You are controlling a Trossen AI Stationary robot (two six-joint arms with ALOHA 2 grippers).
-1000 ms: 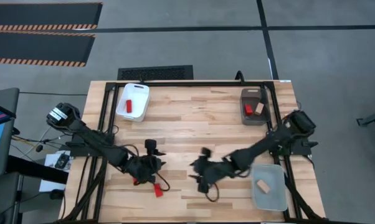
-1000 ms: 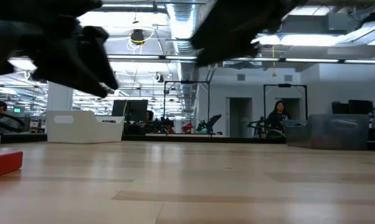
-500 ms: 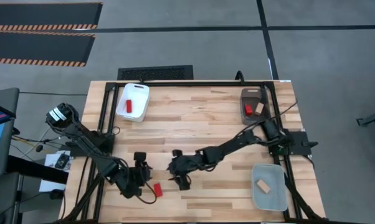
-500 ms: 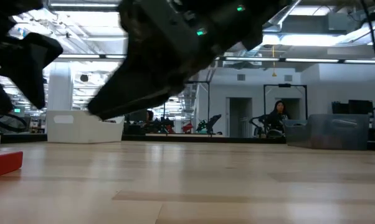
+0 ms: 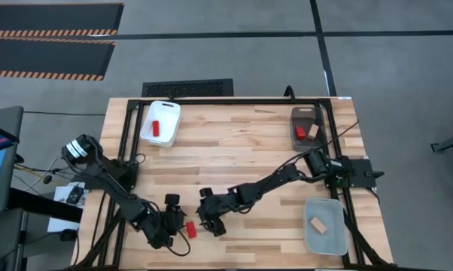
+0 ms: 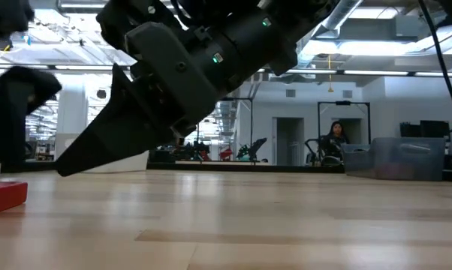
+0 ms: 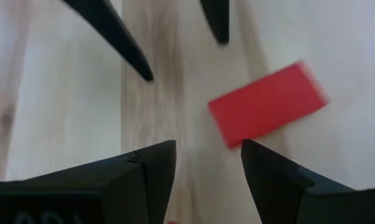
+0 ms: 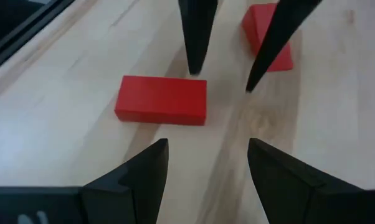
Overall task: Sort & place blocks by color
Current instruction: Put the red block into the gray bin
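Two claws crowd one red block near the bench's front edge

Your right claw (image 5: 205, 219), part open and empty, sits just at 3 o'clock of the red block (image 5: 189, 228); left claw (image 5: 168, 226), also open and empty, at 9 — back one off before closing squarely.

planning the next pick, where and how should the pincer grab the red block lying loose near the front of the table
Take the red block across its two long sides, at mid-length, coming down from above. It lies flat on the table, so only the top and sides are free, and the short span fits between open fingers. The right pincer is nearest and open; the left pincer is close too.
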